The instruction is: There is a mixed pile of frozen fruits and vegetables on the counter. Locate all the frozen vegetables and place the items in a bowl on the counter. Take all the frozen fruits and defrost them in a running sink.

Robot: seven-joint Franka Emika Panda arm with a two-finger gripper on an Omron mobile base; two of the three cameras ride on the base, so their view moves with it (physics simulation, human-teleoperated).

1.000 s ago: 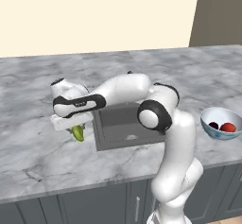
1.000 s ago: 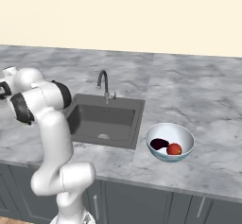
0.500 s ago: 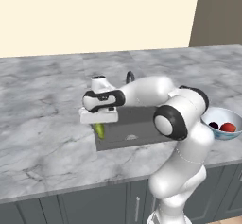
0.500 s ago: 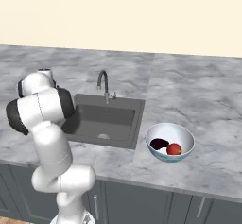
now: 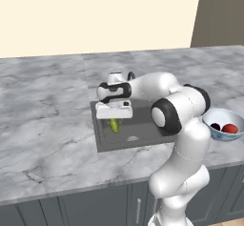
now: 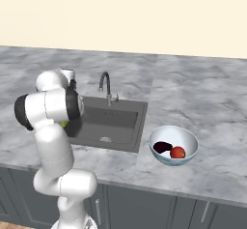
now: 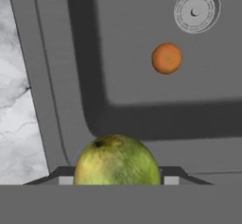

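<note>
A: What moved?
B: Gripper [image 5: 115, 118] swung from the counter [image 5: 47, 125] to over the sink [image 5: 143, 134].
A: Fingers?
B: Clamped on the yellow-green fruit [image 7: 117, 160], one each side.
A: Beyond the tips?
B: Orange ball [image 7: 167, 58] on the basin floor, near the drain [image 7: 196, 10].

Yellow-green fruit [image 7: 117, 160]; orange ball [image 7: 166, 58]; dark grey sink [image 7: 142, 29]; grey-white veined marble counter [image 5: 43, 125]; pale blue bowl [image 6: 190, 143].
</note>
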